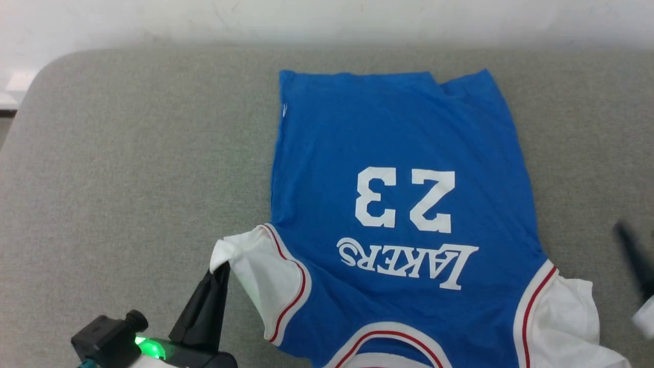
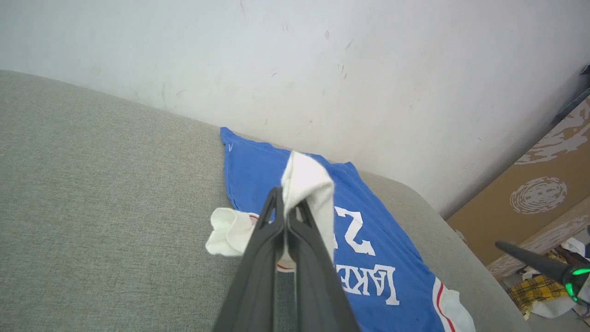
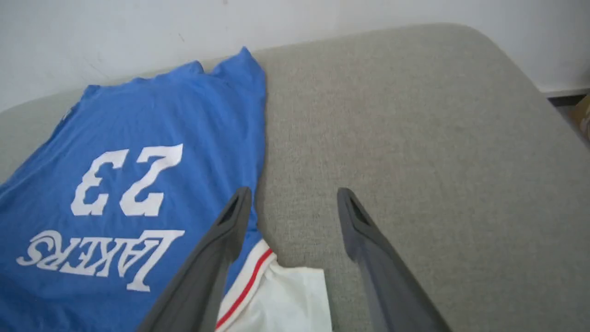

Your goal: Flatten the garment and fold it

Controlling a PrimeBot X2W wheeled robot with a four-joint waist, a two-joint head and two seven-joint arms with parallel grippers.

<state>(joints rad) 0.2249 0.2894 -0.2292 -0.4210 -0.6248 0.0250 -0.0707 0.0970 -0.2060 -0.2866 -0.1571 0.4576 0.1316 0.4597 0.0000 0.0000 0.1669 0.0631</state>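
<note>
Okay | your left fingers (image 1: pixel 222 268) clench the shirt (image 1: pixel 398 153) by its white sleeve (image 1: pixel 265 266), right fingers (image 1: pixel 629 250) spread empty | yank sideways and you'll rumple it.

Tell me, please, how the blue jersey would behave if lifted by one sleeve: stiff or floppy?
Probably floppy: the white sleeve pinched in the left pincer bunches and folds over. Likely light: the jersey lies thin and flat on the grey cushion. Lifted by one sleeve, it would probably hang and wrinkle.
</note>
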